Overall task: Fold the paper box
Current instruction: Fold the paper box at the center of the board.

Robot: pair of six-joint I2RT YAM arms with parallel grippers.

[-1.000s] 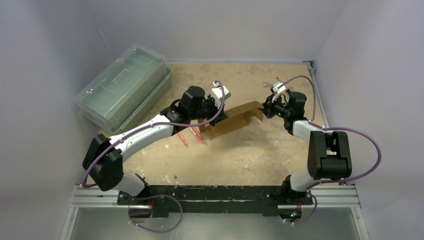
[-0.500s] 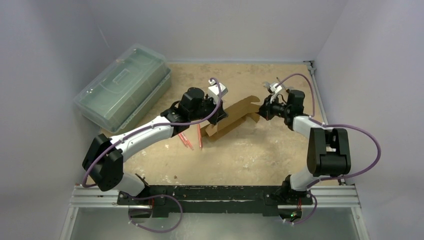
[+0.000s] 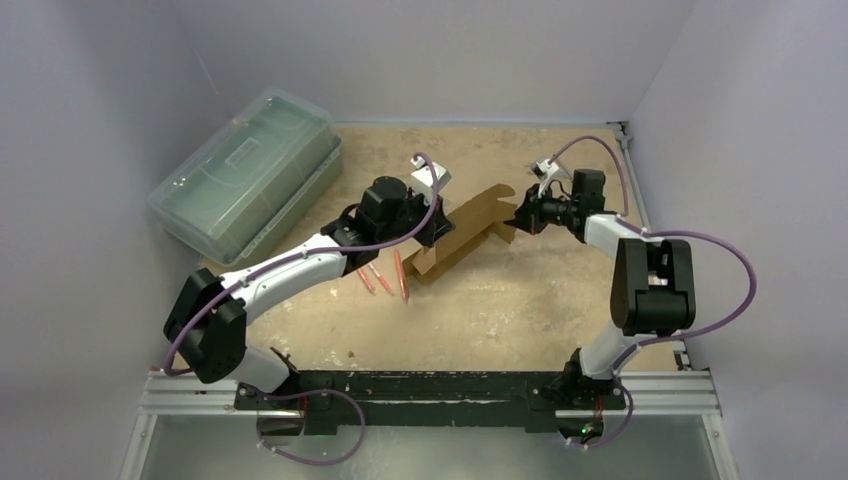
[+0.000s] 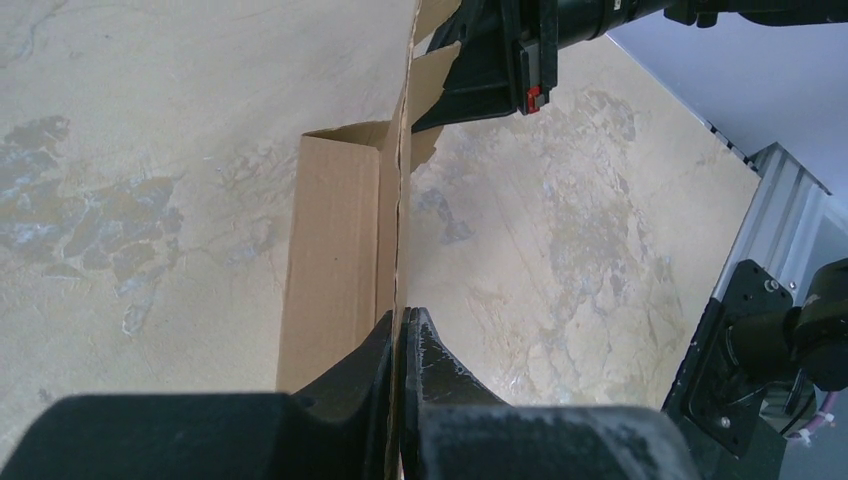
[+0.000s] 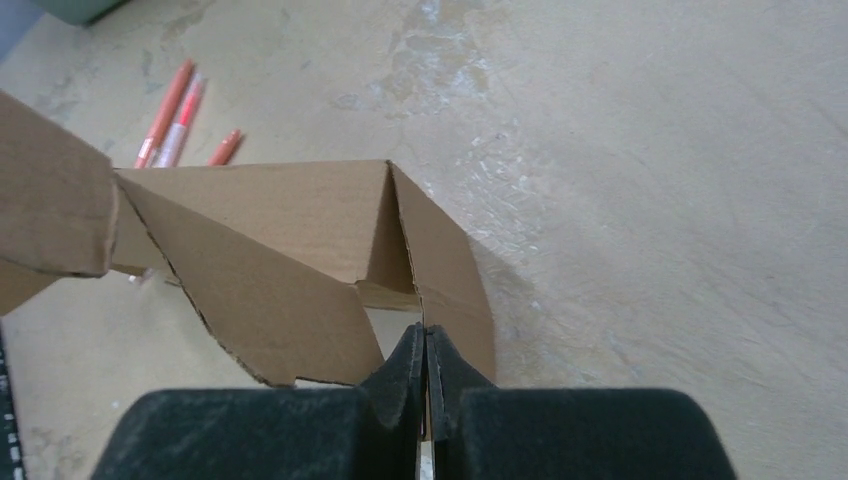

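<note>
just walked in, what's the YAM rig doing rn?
Both arms are working the paper box over the middle of the table. The left tool is shut on a thin cardboard edge at one end. The right tool is pinched on a panel edge at the other end. The box is only partly formed: panels are creased up, flaps are loose, nothing is closed yet. Red pens lie beside it. The green plastic case sits far left, untouched.

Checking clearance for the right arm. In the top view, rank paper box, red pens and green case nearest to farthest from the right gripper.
1. paper box, held in the right gripper.
2. red pens, on the table left of the box.
3. green case, far left by the wall.
</note>
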